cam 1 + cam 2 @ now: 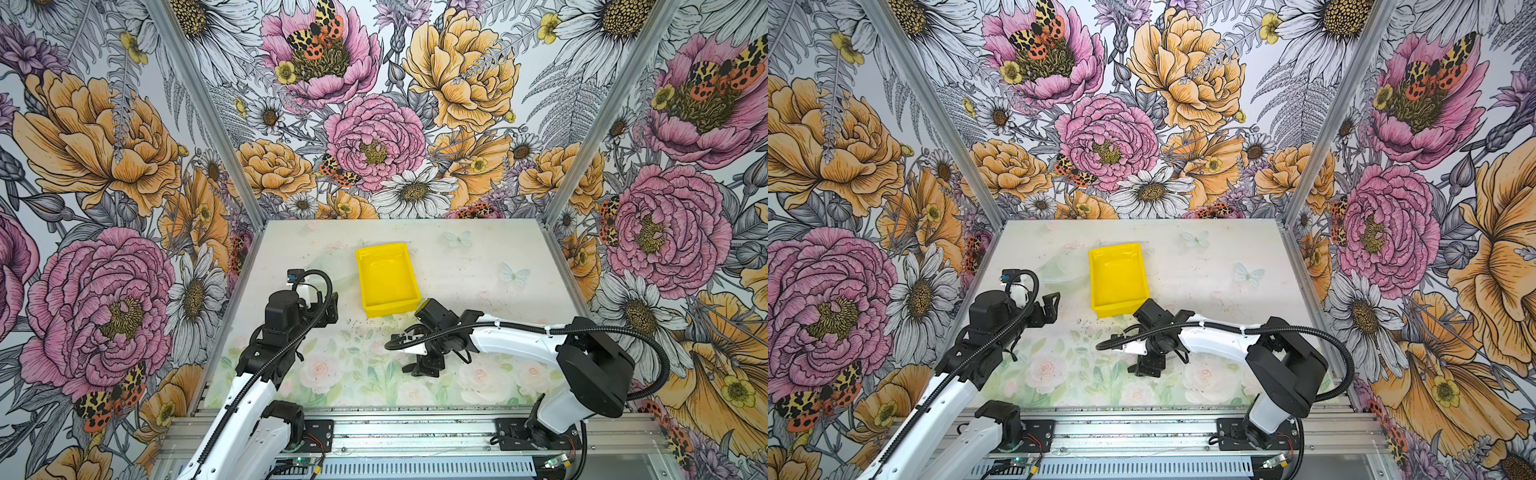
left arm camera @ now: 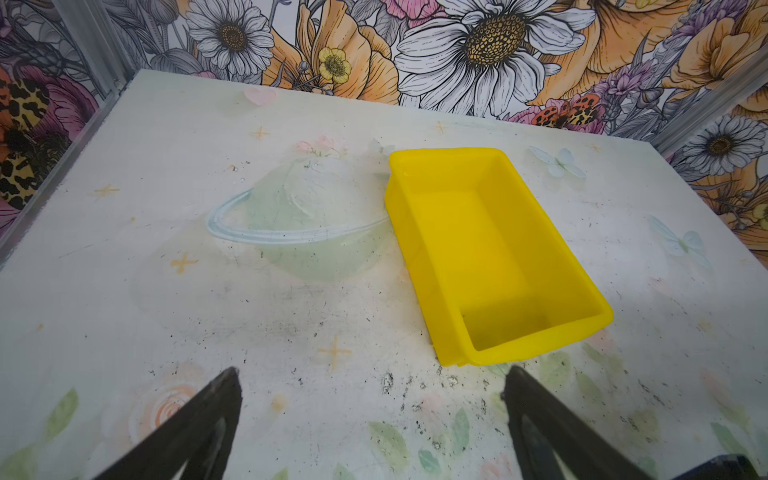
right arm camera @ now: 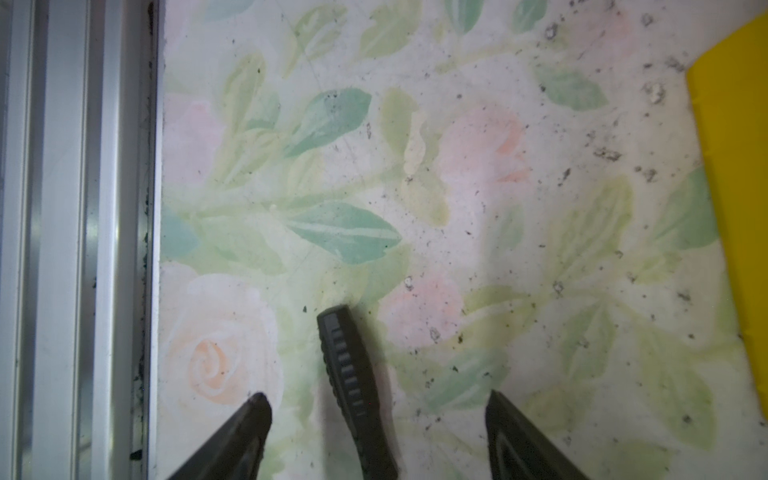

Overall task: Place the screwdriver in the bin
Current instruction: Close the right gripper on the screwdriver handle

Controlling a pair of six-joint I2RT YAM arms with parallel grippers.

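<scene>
The screwdriver's black ribbed handle (image 3: 353, 382) lies on the table mat between the fingers of my right gripper (image 3: 376, 399). The jaws stand open, with a gap to the handle on each side. Its shaft is out of sight. In both top views the right gripper (image 1: 424, 368) (image 1: 1148, 368) points down at the mat and hides the screwdriver. The bin (image 1: 388, 278) (image 1: 1119, 278) (image 2: 490, 249), yellow and empty, sits behind it at mid table; its edge (image 3: 739, 166) also shows in the right wrist view. My left gripper (image 2: 372, 374) (image 1: 328, 307) hovers open and empty, left of the bin.
An aluminium rail (image 3: 75, 208) (image 1: 374, 428) runs along the table's front edge, close to the right gripper. Flower-printed walls enclose the table on three sides. A planet (image 2: 303, 216) printed on the mat lies flat next to the bin.
</scene>
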